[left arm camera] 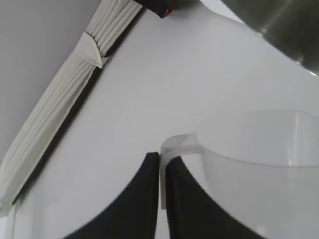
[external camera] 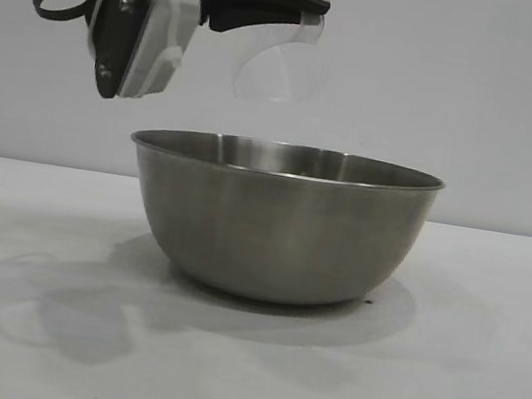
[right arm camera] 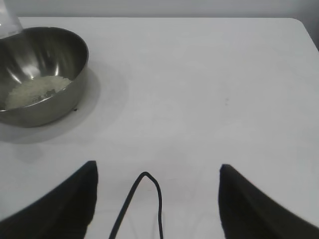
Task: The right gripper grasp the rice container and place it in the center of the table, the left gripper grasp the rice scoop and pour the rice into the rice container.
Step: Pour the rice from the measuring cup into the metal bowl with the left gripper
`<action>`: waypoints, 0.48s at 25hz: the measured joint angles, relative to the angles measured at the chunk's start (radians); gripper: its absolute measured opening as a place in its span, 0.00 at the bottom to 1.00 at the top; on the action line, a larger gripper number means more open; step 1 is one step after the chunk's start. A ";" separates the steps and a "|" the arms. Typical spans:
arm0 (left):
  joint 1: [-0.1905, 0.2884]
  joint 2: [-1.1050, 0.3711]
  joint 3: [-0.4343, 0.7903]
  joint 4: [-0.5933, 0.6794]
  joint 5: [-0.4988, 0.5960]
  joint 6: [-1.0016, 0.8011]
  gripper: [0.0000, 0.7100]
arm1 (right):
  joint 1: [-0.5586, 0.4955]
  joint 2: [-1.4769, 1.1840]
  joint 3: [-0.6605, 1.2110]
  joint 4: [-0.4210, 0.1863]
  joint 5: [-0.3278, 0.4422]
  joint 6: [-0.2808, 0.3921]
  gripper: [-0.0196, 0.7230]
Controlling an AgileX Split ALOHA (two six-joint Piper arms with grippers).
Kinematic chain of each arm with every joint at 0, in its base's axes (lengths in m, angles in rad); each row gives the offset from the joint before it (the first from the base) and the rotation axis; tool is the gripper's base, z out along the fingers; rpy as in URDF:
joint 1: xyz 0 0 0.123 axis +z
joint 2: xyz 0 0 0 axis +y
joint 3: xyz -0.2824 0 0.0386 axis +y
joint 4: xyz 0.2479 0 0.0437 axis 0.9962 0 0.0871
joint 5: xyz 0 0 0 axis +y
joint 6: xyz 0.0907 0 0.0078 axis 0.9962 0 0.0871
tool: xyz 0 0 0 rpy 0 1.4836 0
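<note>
- The left gripper [left arm camera: 160,199] pinches the rice scoop [external camera: 283,61] by its handle, tipped above the rice container [external camera: 278,217] at its eleven o'clock.
- Rice [right arm camera: 37,89] lies inside; hold the tilt until the scoop looks empty.
- The right gripper [right arm camera: 157,199] hangs spread, well apart at three o'clock.

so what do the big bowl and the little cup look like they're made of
The large round grey bowl looks like stainless steel with a brushed, dull finish: soft streaky reflections on its wall and a thin rolled rim. The small see-through cup, pinched by its handle in the left tool, appears to be frosted translucent plastic, since the table shows faintly through its wall.
</note>
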 joint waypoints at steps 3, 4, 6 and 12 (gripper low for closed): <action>0.000 0.000 0.000 0.000 0.000 0.000 0.00 | 0.000 0.000 0.000 0.000 0.000 0.000 0.62; 0.000 0.000 0.000 0.000 0.000 0.000 0.00 | 0.000 0.000 0.000 0.000 0.000 0.000 0.62; 0.000 0.000 0.000 0.000 0.000 -0.002 0.00 | 0.000 0.000 0.000 0.000 0.000 0.000 0.62; 0.000 0.000 0.000 -0.004 0.000 -0.097 0.00 | 0.000 0.000 0.000 0.000 0.000 0.000 0.62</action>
